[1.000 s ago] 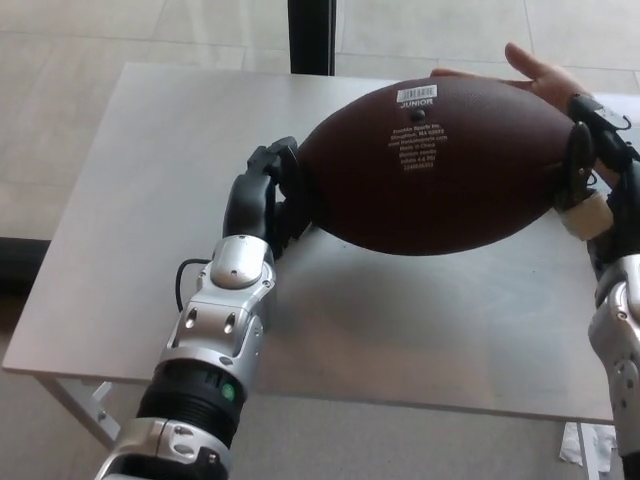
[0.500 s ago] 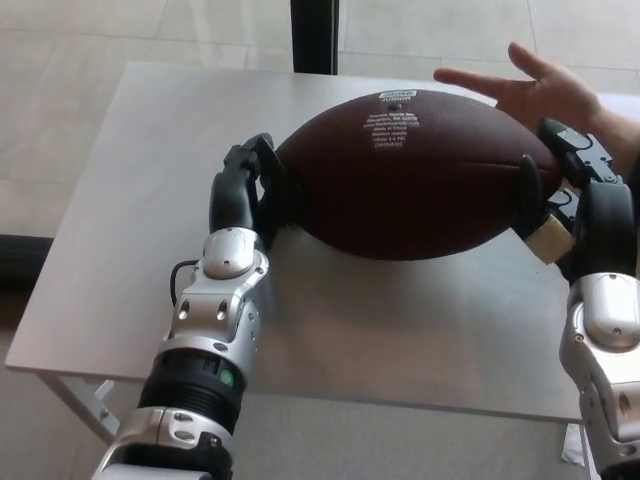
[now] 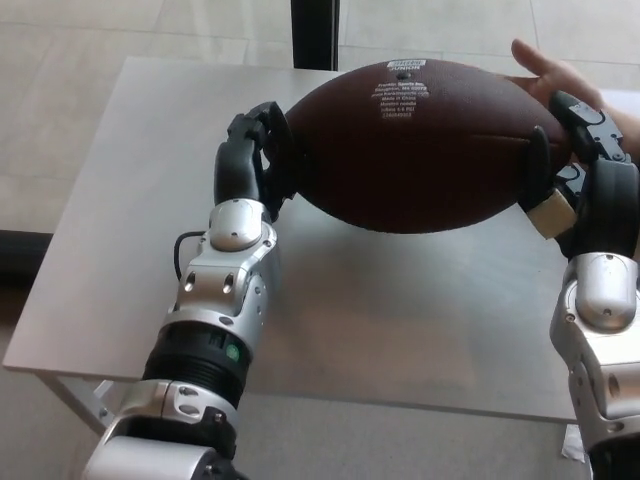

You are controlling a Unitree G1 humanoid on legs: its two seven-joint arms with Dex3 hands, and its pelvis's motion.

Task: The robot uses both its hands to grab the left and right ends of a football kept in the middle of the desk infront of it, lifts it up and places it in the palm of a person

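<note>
A brown football (image 3: 420, 150) with white print on top hangs above the grey desk (image 3: 130, 200), held by its two ends. My left hand (image 3: 250, 165) presses its black fingers against the ball's left end. My right hand (image 3: 575, 165) clamps the right end, with one finger lying across the ball's front. Behind the ball at the upper right, a person's open hand (image 3: 545, 75) reaches in over the desk's far edge; the ball and my right hand hide most of it.
A dark post (image 3: 315, 35) stands behind the desk's far edge. Tiled floor surrounds the desk. A black cable loops beside my left forearm (image 3: 220, 300).
The ball and my left hand have risen and moved a little further from me, closer to the person's hand. The person's hand now shows less, covered by the ball.
</note>
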